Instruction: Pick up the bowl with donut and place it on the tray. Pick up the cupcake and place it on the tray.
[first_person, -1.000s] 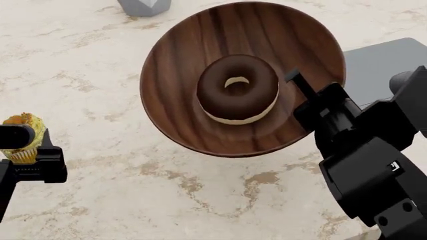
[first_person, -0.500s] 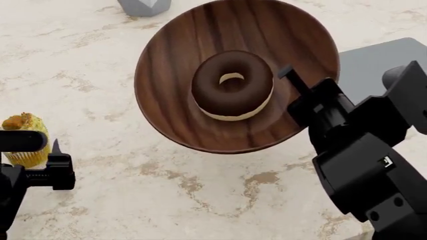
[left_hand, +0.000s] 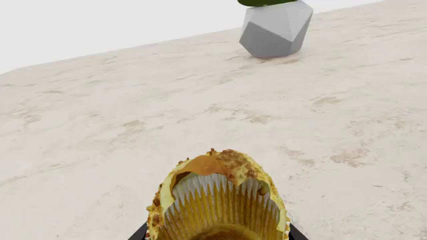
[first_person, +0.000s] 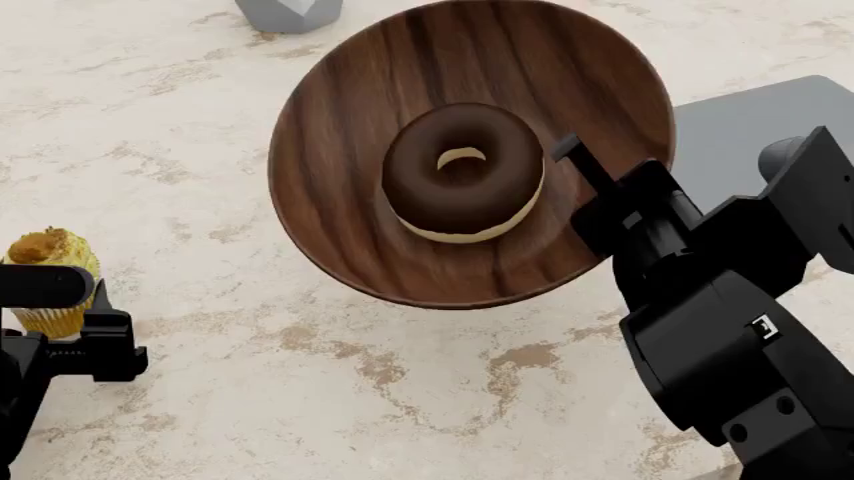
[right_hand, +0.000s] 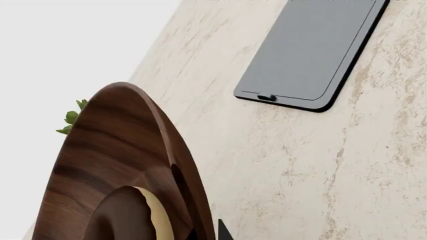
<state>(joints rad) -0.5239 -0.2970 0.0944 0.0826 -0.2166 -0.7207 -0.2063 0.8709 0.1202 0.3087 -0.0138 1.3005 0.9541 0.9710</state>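
1. Head view: the right gripper is pinching the rim of the bowl on the side nearest the tray and holding it above the table. The donut is sitting loose at the bowl's centre. The bowl looks stiff and broad, so a one-sided rim hold is probably giving it leverage to tip, and the donut could slide. The left gripper is holding the cupcake toward the table's left edge. The cupcake is likely light and soft, best held at the wrapper, gently.

2. Left wrist view: the cupcake is filling the foreground, its pleated wrapper facing the camera. The jaws themselves are barely showing, so the squeeze cannot be judged here. The beige, mottled table is looking flat and bare up to a grey faceted object toward the far edge.

3. Right wrist view: the bowl is showing edge-on with the donut inside. The tray is lying flat and unoccupied, well apart, with open table between.
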